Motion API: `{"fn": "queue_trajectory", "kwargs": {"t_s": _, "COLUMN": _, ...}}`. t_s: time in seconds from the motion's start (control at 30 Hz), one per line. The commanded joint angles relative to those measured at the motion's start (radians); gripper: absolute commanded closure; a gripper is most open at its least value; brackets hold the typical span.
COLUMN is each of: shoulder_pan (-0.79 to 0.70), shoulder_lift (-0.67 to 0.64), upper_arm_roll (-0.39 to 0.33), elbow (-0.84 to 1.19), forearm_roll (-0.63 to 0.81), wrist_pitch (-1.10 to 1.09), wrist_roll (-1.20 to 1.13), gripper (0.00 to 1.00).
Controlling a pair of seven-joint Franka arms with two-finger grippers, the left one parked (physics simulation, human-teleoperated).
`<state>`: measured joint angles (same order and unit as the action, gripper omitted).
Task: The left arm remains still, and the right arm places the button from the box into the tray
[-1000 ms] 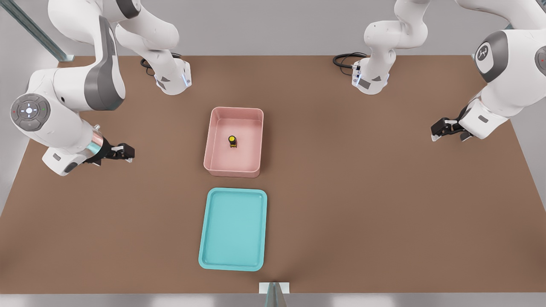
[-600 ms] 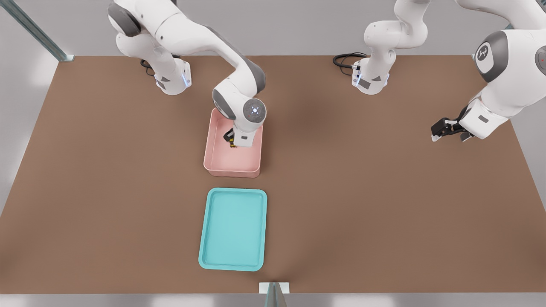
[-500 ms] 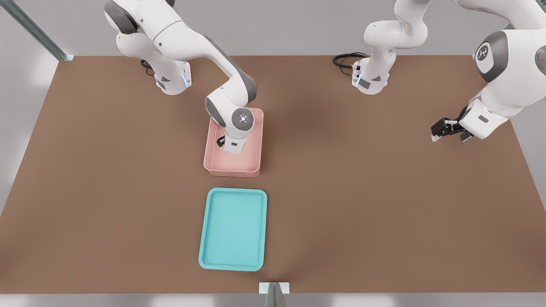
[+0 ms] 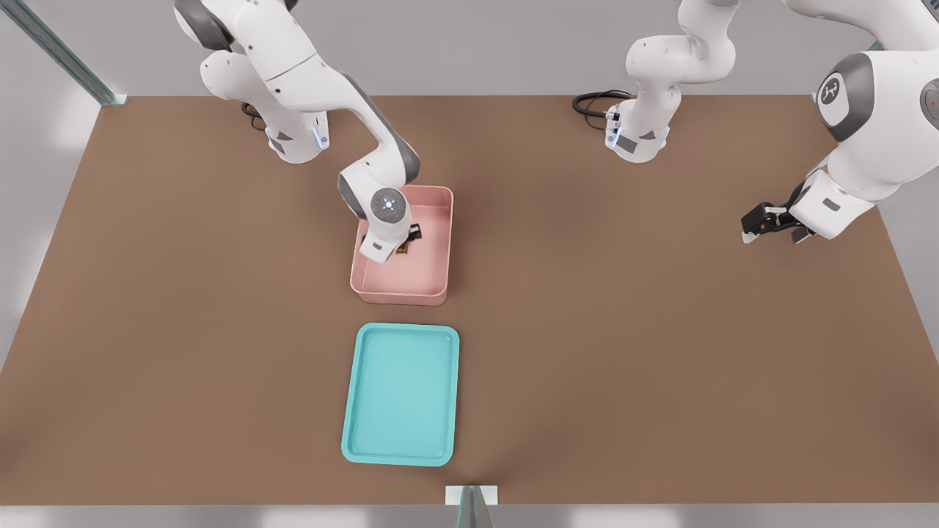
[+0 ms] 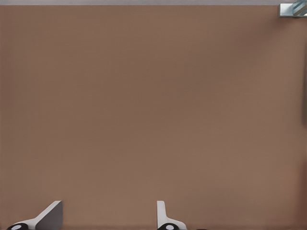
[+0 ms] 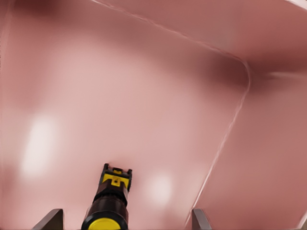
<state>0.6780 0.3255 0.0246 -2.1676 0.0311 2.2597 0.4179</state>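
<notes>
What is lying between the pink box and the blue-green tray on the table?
Nothing: the front view shows only a bare strip of brown table between box and tray. The gripper is inside the box, by the button.

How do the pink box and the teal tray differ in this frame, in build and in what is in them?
The box is pale pink with tall walls; the tray is teal, shallow, with a low rim. The box holds the button and the right arm's pincer, fingers open either side of the button; the tray holds nothing. The tray looks slightly longer than the box. Both are rectangular with rounded corners and sit on the brown table, lengthwise in line.
</notes>
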Motion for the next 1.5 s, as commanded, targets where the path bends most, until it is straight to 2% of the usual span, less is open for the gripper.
{"fn": "queue_trajectory", "kwargs": {"t_s": 0.0, "shoulder_pan": 0.014, "shoulder_lift": 0.009, "upper_arm_roll": 0.0, "elbow": -0.006, "forearm_roll": 0.036, "wrist_pitch": 0.075, "wrist_roll": 0.295, "gripper": 0.01}}
{"fn": "queue_trajectory", "kwargs": {"t_s": 0.53, "shoulder_pan": 0.066, "shoulder_lift": 0.075, "upper_arm_roll": 0.002, "elbow": -0.084, "forearm_roll": 0.03, "wrist_pitch": 0.192, "wrist_roll": 0.294, "gripper": 0.03}}
{"fn": "queue_trajectory", "kwargs": {"t_s": 0.6, "shoulder_pan": 0.068, "shoulder_lift": 0.079, "upper_arm_roll": 0.002, "elbow": -0.084, "forearm_roll": 0.03, "wrist_pitch": 0.193, "wrist_roll": 0.294, "gripper": 0.18}}
{"fn": "queue_trajectory", "kwargs": {"t_s": 0.73, "shoulder_pan": 0.068, "shoulder_lift": 0.079, "upper_arm_roll": 0.005, "elbow": -0.084, "forearm_roll": 0.03, "wrist_pitch": 0.192, "wrist_roll": 0.294, "gripper": 0.18}}
{"fn": "queue_trajectory", "kwargs": {"t_s": 0.8, "shoulder_pan": 0.068, "shoulder_lift": 0.079, "upper_arm_roll": 0.006, "elbow": -0.084, "forearm_roll": 0.032, "wrist_pitch": 0.192, "wrist_roll": 0.292, "gripper": 0.25}}
{"fn": "queue_trajectory", "kwargs": {"t_s": 0.97, "shoulder_pan": 0.068, "shoulder_lift": 0.078, "upper_arm_roll": 0.006, "elbow": -0.084, "forearm_roll": 0.032, "wrist_pitch": 0.182, "wrist_roll": 0.291, "gripper": 0.27}}
{"fn": "queue_trajectory", "kwargs": {"t_s": 1.03, "shoulder_pan": 0.068, "shoulder_lift": 0.076, "upper_arm_roll": 0.006, "elbow": -0.083, "forearm_roll": 0.032, "wrist_pitch": 0.181, "wrist_roll": 0.291, "gripper": 0.36}}
{"fn": "queue_trajectory", "kwargs": {"t_s": 1.17, "shoulder_pan": 0.068, "shoulder_lift": 0.06, "upper_arm_roll": 0.006, "elbow": -0.081, "forearm_roll": 0.032, "wrist_pitch": 0.176, "wrist_roll": 0.282, "gripper": 0.37}}
{"fn": "queue_trajectory", "kwargs": {"t_s": 1.2, "shoulder_pan": 0.068, "shoulder_lift": 0.06, "upper_arm_roll": 0.006, "elbow": -0.081, "forearm_roll": 0.032, "wrist_pitch": 0.176, "wrist_roll": 0.263, "gripper": 0.43}}
{"fn": "queue_trajectory", "kwargs": {"t_s": 1.27, "shoulder_pan": 0.068, "shoulder_lift": 0.06, "upper_arm_roll": 0.006, "elbow": -0.081, "forearm_roll": 0.032, "wrist_pitch": 0.176, "wrist_roll": 0.257, "gripper": 0.48}}
{"fn": "queue_trajectory", "kwargs": {"t_s": 1.47, "shoulder_pan": 0.066, "shoulder_lift": 0.05, "upper_arm_roll": 0.006, "elbow": -0.08, "forearm_roll": 0.033, "wrist_pitch": 0.176, "wrist_roll": 0.236, "gripper": 0.53}}
